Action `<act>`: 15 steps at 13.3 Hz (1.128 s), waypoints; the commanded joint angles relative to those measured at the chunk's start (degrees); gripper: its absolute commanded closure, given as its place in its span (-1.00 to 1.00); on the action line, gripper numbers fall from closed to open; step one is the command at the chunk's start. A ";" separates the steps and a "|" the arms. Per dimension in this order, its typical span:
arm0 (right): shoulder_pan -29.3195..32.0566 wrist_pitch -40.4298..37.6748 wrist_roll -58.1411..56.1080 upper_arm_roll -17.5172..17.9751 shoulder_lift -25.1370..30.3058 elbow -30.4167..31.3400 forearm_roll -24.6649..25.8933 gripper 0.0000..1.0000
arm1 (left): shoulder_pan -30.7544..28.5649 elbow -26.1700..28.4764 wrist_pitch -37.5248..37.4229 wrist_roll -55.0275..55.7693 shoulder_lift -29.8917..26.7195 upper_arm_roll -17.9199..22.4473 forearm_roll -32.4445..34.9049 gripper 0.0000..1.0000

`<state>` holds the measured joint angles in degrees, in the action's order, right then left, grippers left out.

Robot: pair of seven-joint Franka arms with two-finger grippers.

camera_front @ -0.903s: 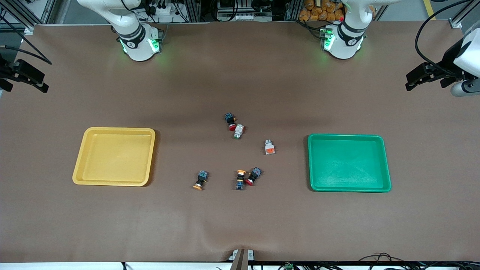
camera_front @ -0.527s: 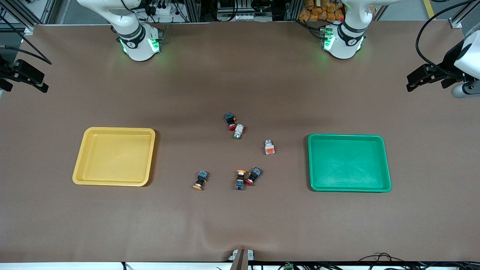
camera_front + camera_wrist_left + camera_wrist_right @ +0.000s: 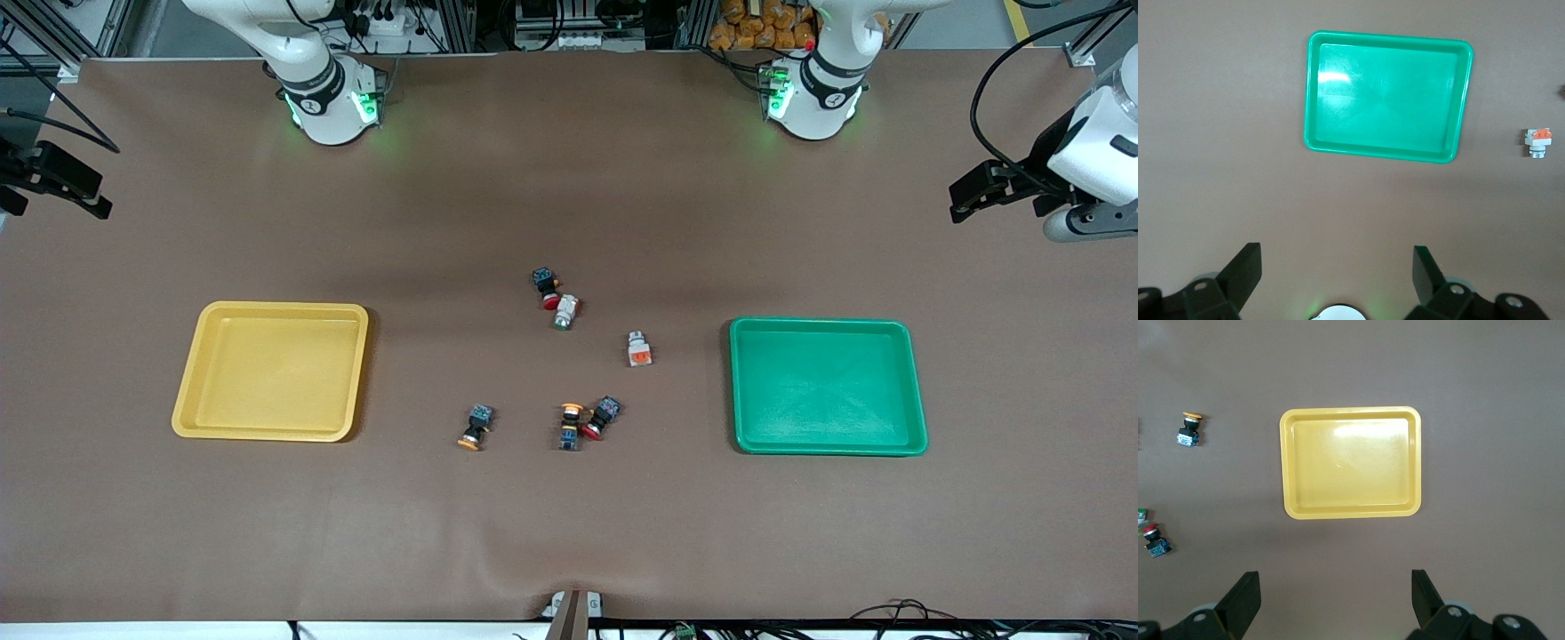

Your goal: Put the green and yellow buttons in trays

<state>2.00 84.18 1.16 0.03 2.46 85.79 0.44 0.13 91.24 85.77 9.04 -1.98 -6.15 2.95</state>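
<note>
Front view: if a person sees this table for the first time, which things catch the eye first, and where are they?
Two bright trays stand out: the yellow tray toward the right arm's end and the green tray toward the left arm's end, both with nothing in them. Between them lie six small buttons scattered at mid-table. The left tool and right tool hang open over the table's ends.

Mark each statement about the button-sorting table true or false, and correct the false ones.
1. Both trays are empty. True: the yellow tray and green tray hold nothing.
2. The left gripper holds a button. False: the left gripper is open and empty.
3. The orange-marked white button lies in the green tray. False: it lies on the table beside it.
4. The right gripper is open. True.
5. A red-capped button touches a yellow-capped button. True.
</note>
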 commanded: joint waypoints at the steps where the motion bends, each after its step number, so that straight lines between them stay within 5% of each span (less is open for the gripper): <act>1: 1.34 -1.46 0.24 1.02 0.09 0.08 0.44 -1.00 | 0.13 -1.59 -1.13 -0.43 1.28 -0.35 1.01 -1.00; 6: 1.87 -2.71 0.24 1.02 -0.18 0.08 0.44 -1.00 | 1.71 0.86 1.40 8.15 6.54 -5.07 0.83 -1.00; 15: 1.69 -2.09 0.16 1.02 -1.67 -0.36 0.70 -1.00 | 4.68 13.26 28.37 24.06 19.89 -13.89 -0.14 -1.00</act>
<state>2.48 82.19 1.23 0.05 1.23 86.15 0.43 2.67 102.78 110.39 28.20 17.00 -19.45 2.90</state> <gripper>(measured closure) 0.000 0.000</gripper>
